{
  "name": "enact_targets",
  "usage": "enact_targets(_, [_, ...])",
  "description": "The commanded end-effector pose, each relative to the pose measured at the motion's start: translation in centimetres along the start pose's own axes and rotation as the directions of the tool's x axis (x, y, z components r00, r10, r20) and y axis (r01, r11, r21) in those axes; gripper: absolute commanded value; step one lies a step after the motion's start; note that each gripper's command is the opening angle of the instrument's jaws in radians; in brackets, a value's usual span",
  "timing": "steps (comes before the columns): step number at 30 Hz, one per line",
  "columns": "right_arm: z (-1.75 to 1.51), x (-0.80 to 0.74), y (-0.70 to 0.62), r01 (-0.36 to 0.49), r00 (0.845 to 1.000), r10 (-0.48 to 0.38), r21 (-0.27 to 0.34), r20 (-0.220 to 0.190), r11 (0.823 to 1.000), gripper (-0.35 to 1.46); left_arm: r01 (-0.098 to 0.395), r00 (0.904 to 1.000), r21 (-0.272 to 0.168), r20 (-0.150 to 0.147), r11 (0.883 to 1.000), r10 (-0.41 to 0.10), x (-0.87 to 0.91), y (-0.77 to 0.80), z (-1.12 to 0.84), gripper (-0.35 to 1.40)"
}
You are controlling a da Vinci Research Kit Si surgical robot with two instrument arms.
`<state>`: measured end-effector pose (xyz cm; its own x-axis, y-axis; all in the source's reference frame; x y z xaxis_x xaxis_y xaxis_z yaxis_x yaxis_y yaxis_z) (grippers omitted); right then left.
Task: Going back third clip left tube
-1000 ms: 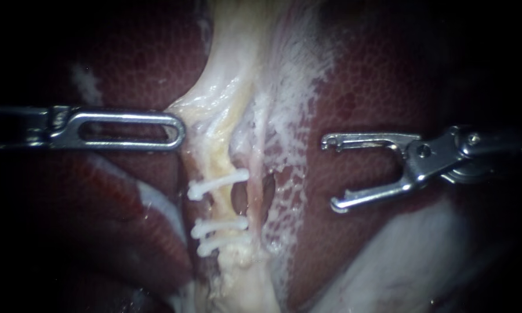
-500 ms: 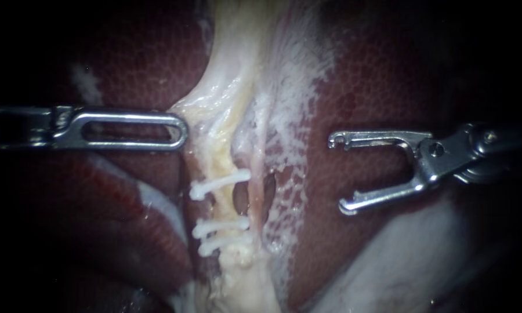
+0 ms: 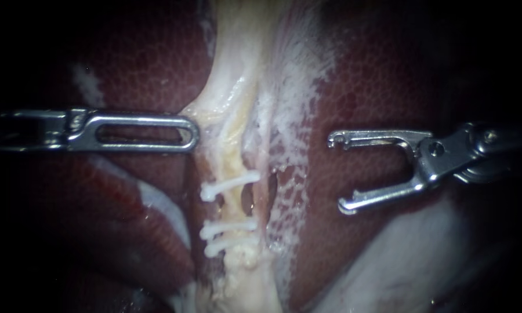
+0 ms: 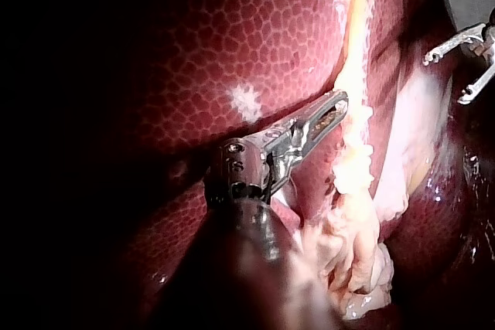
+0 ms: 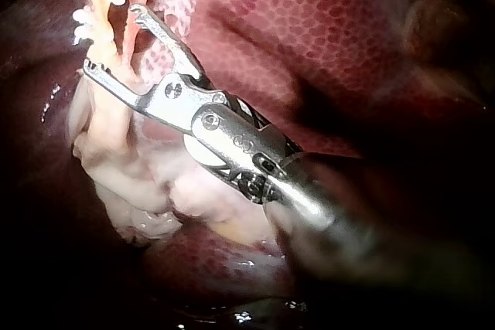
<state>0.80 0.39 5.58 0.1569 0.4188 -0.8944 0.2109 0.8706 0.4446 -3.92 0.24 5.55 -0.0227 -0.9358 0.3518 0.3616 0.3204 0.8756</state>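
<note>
The pale yellow left tube (image 3: 233,204) runs down the middle of the endoscope view and carries three white clips: one upper clip (image 3: 229,184) and two close together below it (image 3: 228,228). A thin pink right tube (image 3: 267,194) lies just beside it. My left instrument (image 3: 191,133) has its slotted jaws shut on the pale tissue at the tube's left edge, above the clips; the left wrist view shows the same hold (image 4: 336,106). My right instrument (image 3: 337,173) hangs over the liver to the right, jaws wide open and empty, also seen in the right wrist view (image 5: 112,40).
Dark red mottled liver (image 3: 383,75) lies on both sides of the tubes. White fibrous tissue (image 3: 290,116) spreads along the right tube. A pale smooth fold (image 3: 423,255) sits under my right instrument. Lumpy pale tissue (image 5: 147,183) lies beneath the clipped tube.
My left instrument has moved right, carrying the held tissue and the clipped tube with it. My right instrument drew back to the right, jaws still open, then stayed put.
</note>
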Motion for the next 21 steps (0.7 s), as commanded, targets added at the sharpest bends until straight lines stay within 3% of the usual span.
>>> enact_targets(1, [0.00, -0.01, 0.00, 0.000, 1.000, 0.000, 0.000, 0.000, 1.000, 0.60, 0.000, 1.0000, 0.000, -0.003, 1.000, 0.000, 0.02, 0.00, 0.03, -0.35])
enact_targets(11, [-0.01, -0.01, 0.00, 0.000, 1.000, 0.000, 0.000, 0.000, 1.000, 0.60, 0.000, 0.9998, 0.004, -0.018, 1.000, 0.000, 0.11, 0.03, 0.21, -0.35])
enact_targets(21, [-0.01, -0.01, 0.00, 0.000, 1.000, 0.000, 0.000, 0.000, 1.000, 0.60, 0.000, 0.9998, 0.006, -0.019, 1.000, 0.000, 0.11, 0.03, 0.22, -0.35])
